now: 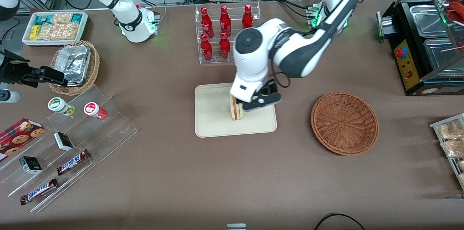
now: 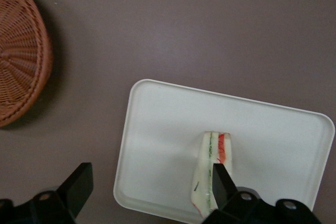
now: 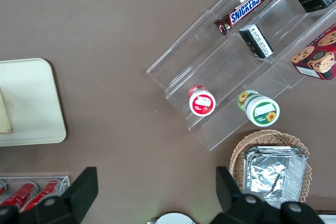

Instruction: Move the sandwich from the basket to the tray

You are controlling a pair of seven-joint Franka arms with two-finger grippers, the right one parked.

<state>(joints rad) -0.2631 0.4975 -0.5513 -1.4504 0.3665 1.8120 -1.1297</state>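
Presently, the pincer hangs high over the tray, its fingers spread wide: in the wrist view one finger sits just beside the sandwich and the other stands well apart, out over the bare desk.

Sandwich: upright on its edge on the tray, red and green filling facing the front camera; no finger grips it.

Tray: cream, rectangular, rounded corners, flat on the desk near centre.

Basket: reddish-brown wicker, round, holding nothing; in the front view it lies at 3 o'clock from the tray, near it, toward the working arm's end of the desk.

Bottle rack: clear stand of red bottles, at 12 o'clock from the tray, farther from the front camera.

Clear stepped display: at 9 o'clock from the tray, toward the parked arm's end, bearing candy bars and small cups.

Tan basket of foil containers: above that display in the front view.
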